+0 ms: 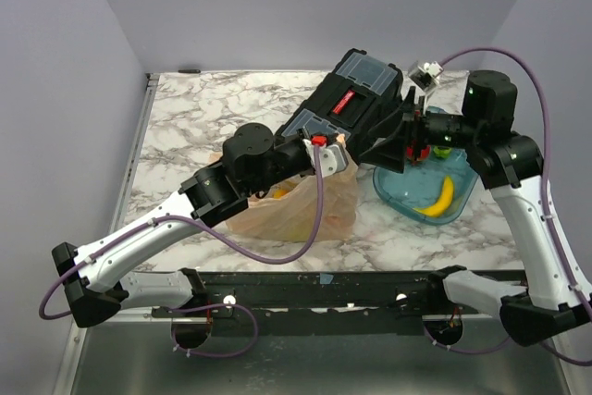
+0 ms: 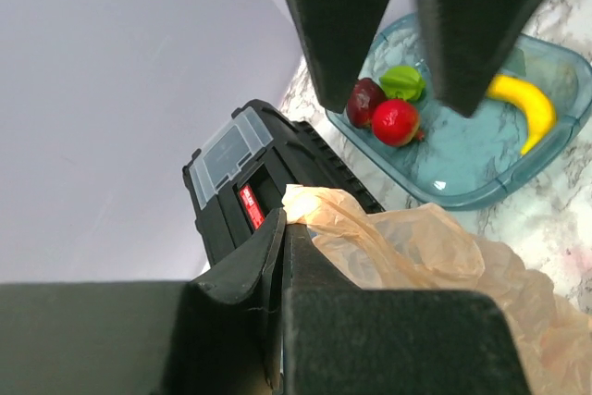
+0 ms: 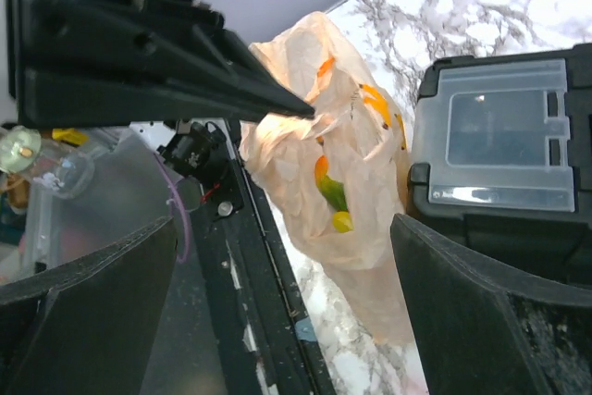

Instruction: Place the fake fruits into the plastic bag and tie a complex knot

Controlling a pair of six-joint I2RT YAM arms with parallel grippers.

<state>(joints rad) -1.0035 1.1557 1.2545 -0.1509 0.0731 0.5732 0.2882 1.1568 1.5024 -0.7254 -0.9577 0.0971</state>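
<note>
The peach plastic bag (image 1: 296, 210) lies on the marble table in front of the toolbox, and several orange, green and yellow fake fruits (image 3: 330, 190) show through its side. My left gripper (image 1: 338, 148) is shut on the bag's upper edge (image 2: 305, 205) and holds it up. My right gripper (image 1: 407, 141) is open and empty, over the blue tray's left end, facing the bag. Its fingers (image 2: 324, 25) hang above the tray. In the tray (image 2: 462, 159) lie a yellow banana (image 2: 527, 108), a round red fruit (image 2: 396, 122), a dark red one (image 2: 365, 99) and a green one (image 2: 403, 82).
The black toolbox (image 1: 356, 104) with clear-lidded compartments stands tilted behind the bag, close to both grippers. The blue tray (image 1: 407, 201) sits right of the bag. The table's black front rail (image 3: 250, 265) runs below the bag.
</note>
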